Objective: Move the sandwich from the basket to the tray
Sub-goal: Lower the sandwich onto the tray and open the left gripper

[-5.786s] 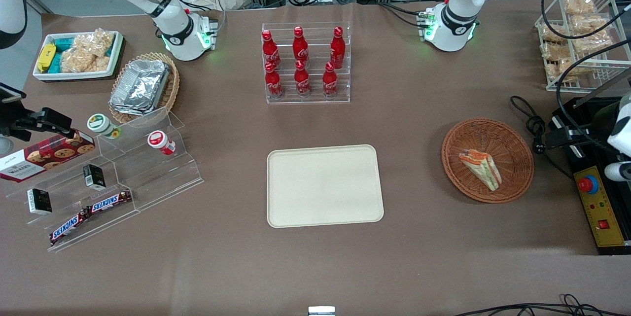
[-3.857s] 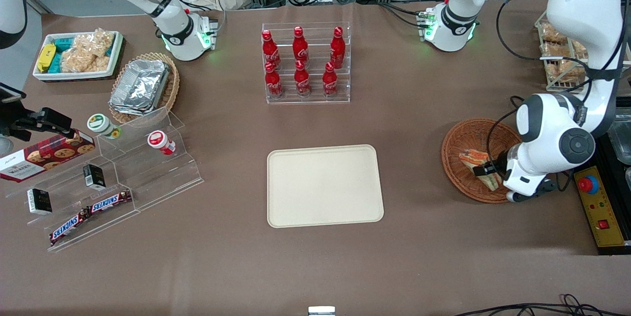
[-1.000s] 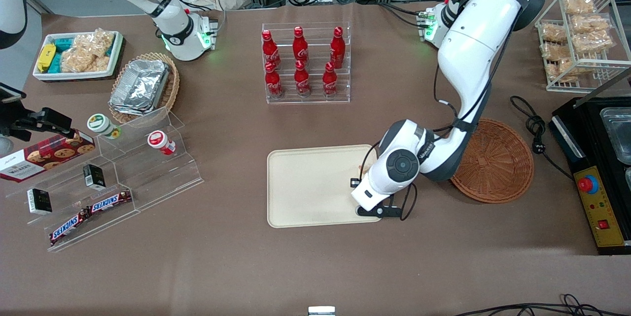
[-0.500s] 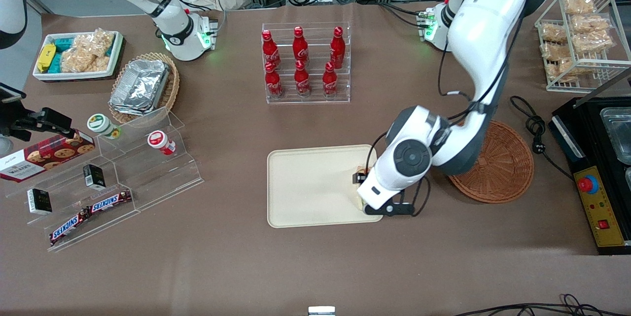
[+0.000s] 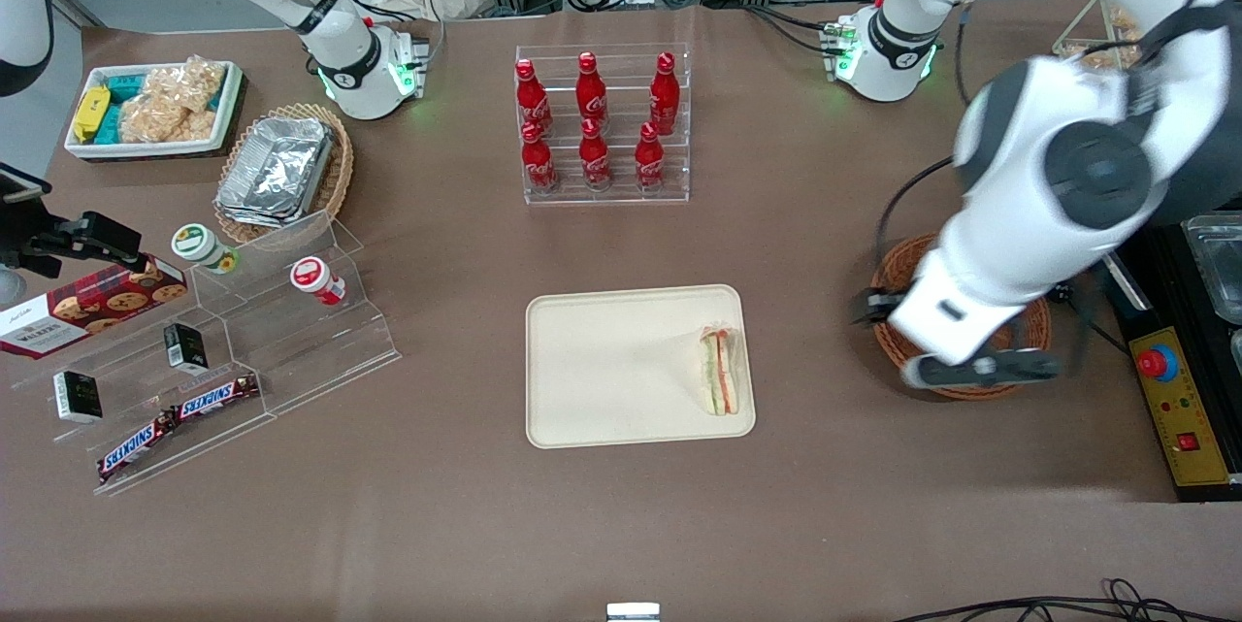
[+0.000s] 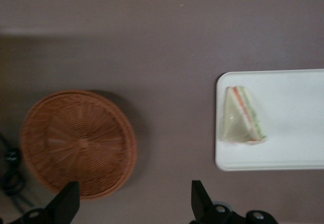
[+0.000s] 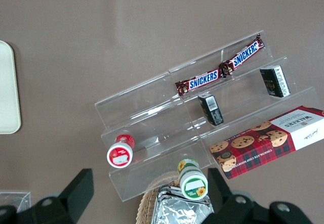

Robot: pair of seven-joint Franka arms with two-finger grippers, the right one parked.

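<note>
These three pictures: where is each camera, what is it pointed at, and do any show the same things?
Front view: above the table, facing both arms.
Left wrist view: on the working arm, looking down past the open gripper at the basket and the sandwich on the tray.
Right wrist view: on the parked arm, over the snack shelf.
Front and left wrist views share basket, tray, sandwich.

Even, bright overhead light fills the scene with soft faint shadows, the working arm smeared by motion blur above the basket (image 5: 970, 311), its gripper (image 6: 132, 204) spread wide, and the wrist picture soft and slightly hazy around the sandwich (image 6: 242, 117).
</note>
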